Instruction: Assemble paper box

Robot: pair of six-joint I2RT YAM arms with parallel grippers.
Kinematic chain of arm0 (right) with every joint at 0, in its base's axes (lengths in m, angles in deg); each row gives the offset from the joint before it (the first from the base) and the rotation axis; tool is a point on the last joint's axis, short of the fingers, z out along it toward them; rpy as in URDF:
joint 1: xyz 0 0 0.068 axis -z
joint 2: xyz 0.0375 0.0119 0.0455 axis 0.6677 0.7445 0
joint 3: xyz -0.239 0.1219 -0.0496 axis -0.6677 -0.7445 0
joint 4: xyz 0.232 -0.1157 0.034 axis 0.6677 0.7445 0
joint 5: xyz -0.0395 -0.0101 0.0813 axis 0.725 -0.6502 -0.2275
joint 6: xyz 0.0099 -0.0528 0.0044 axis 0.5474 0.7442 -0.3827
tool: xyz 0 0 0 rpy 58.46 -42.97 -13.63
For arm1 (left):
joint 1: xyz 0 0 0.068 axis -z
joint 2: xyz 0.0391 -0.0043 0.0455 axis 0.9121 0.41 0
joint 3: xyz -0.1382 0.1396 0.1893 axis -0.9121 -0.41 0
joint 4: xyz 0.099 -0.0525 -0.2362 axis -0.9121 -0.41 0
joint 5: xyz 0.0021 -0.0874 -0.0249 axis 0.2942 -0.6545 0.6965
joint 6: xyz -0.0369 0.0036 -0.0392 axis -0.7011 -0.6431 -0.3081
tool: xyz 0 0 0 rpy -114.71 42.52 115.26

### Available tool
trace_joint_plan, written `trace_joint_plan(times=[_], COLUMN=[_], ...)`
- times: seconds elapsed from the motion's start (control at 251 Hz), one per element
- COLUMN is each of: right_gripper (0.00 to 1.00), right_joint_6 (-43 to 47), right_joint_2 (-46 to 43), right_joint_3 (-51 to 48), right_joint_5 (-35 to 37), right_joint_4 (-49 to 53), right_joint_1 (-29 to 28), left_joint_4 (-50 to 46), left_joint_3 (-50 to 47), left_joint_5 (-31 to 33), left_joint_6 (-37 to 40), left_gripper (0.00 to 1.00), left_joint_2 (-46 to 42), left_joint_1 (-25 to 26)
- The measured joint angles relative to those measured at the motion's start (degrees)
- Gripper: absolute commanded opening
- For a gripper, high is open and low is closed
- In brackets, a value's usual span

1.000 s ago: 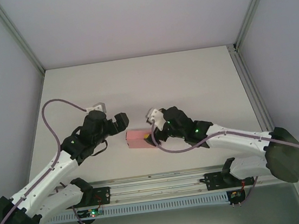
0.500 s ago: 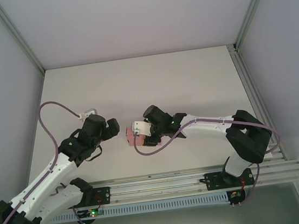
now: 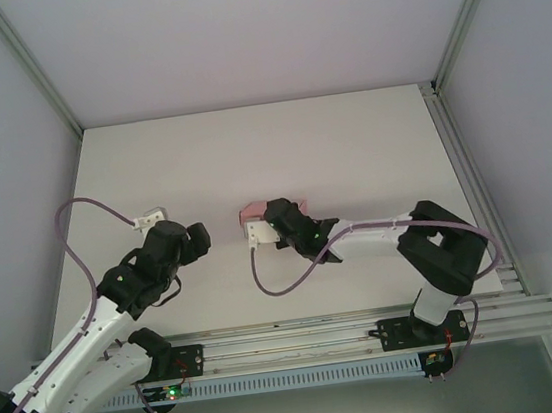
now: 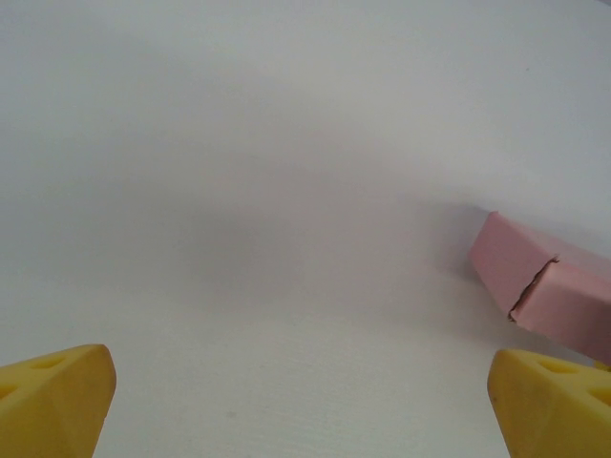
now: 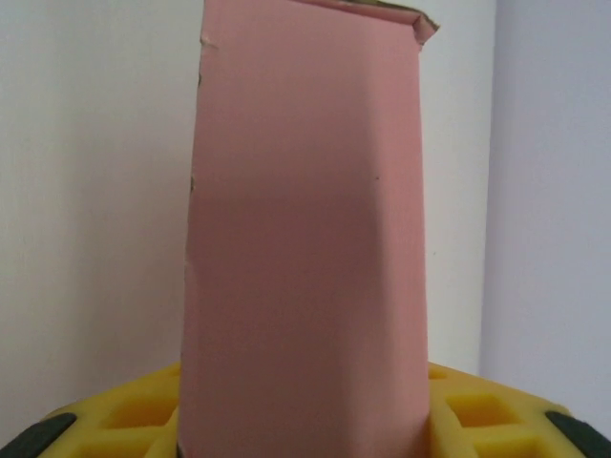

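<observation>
The paper box [image 5: 305,239] is a slim pink cardboard box that stands up between the yellow pads [image 5: 119,418] of my right gripper [image 5: 305,425], which is shut on its lower end. From above, the right gripper [image 3: 276,219] sits mid-table, and the right wrist covers the paper box [image 3: 253,212] except for two pink edges. My left gripper [image 3: 198,240] is to the left of it, apart from the box and open. In the left wrist view its yellow fingertips [image 4: 52,401] stand wide, with nothing between them, and the paper box [image 4: 539,281] is at the right.
The white table [image 3: 349,147] has grey walls at the back and both sides. An aluminium rail [image 3: 302,339] runs along the near edge by the arm bases. A purple cable [image 3: 265,278] loops below the right wrist.
My right gripper closed on the paper box and carried it away from the near edge, turning as it went. The left arm drew back to the left, still open.
</observation>
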Motion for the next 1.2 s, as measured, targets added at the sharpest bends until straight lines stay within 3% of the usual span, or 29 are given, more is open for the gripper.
trace_joint_plan(times=[0.076,0.152,0.204,0.399,0.539,0.611,0.762,0.826,1.006,1.197], right_gripper=[0.67,0.90,0.98,0.98,0.98,0.98,0.98,0.98,0.98,0.98], right_joint_6=[3.2,4.5,3.9,-3.5,-12.6,-22.2,-48.2,-53.9,-58.0,-56.1], right_joint_2=[0.3,0.0,-1.0,-15.3,-25.8,-30.3,-39.2,-41.3,-38.2,-21.7], right_joint_3=[-2.2,-5.0,-6.5,-7.3,-8.7,-10.1,-16.5,-20.2,-29.1,-33.7], right_joint_5=[0.3,-0.4,-1.8,-11.1,-14.6,-13.8,-5.6,-4.1,-3.0,-6.3], right_joint_4=[-4.2,-4.8,-2.8,9.5,9.5,7.4,1.2,-0.7,-10.0,-30.2], right_joint_1=[-0.5,-1.3,-1.8,-3.1,0.2,6.1,28.0,35.0,42.0,44.6], left_joint_4=[0.0,-0.1,-0.1,0.1,1.9,5.0,17.4,23.7,41.3,57.6], left_joint_3=[-0.1,-0.1,-0.1,-0.1,-0.1,-0.6,-6.4,-9.8,-16.4,-17.2], left_joint_5=[0.2,0.6,1.0,2.0,4.0,6.3,8.0,7.0,1.5,-2.0], left_joint_6=[0.0,0.0,0.0,0.9,4.8,8.0,17.0,22.0,32.1,37.3], left_gripper=[1.00,1.00,1.00,1.00,1.00,1.00,1.00,1.00,1.00,1.00], left_joint_2=[0.5,0.7,0.7,1.2,3.2,4.3,5.6,6.8,13.1,26.0], left_joint_1=[0.0,0.0,0.0,-0.6,-1.9,-4.5,-12.9,-16.0,-21.6,-24.3])
